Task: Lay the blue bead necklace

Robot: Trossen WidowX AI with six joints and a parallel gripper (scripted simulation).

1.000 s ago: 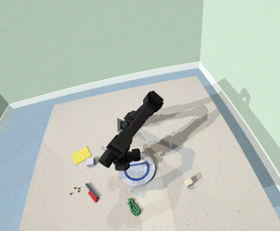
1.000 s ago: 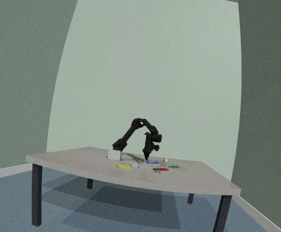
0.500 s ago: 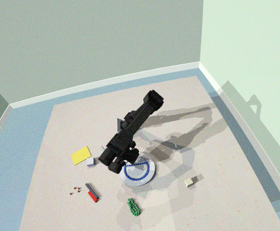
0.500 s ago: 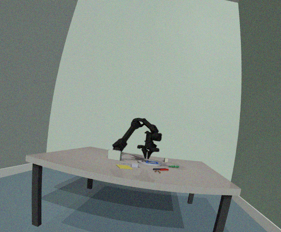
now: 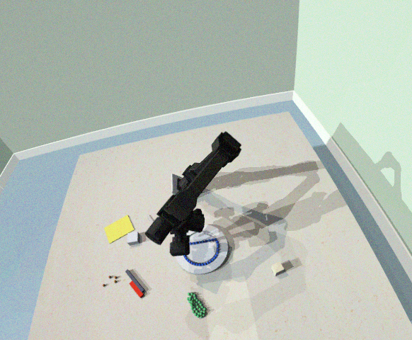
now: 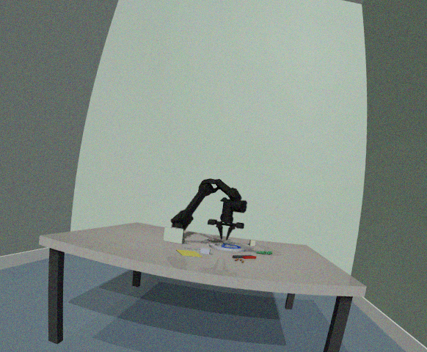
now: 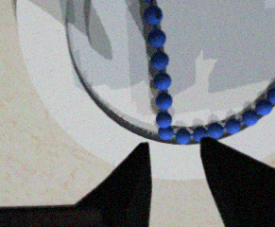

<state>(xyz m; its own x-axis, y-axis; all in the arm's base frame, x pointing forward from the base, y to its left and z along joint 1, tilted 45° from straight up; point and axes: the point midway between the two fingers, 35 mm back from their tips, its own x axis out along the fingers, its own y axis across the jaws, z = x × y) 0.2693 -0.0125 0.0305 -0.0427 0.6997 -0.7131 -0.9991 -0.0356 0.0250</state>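
Note:
The blue bead necklace [image 5: 200, 264] [image 7: 160, 61] lies on the round white bead board [image 5: 225, 253] [image 6: 214, 246] [image 7: 42, 85]. Part of it curves along the round groove. Another stretch runs nearly straight across the middle, and the groove at the left of the wrist view holds no beads. My gripper [image 6: 224, 239] [image 7: 174, 148] is partly open, with nothing between its fingers. It points down just above the board, its tips close to the bend where the straight stretch meets the curve. In the top view the arm hides the fingertips and part of the necklace.
A green bead necklace [image 5: 197, 305] [image 6: 264, 252] lies beyond the board. A yellow sheet [image 5: 119, 229] [image 6: 188, 253], a white block [image 5: 133, 237], a dark bar [image 5: 134, 280], a red bar [image 5: 136, 289] and several small brown pieces lie to one side. A cream block [image 5: 277, 268] lies on the other.

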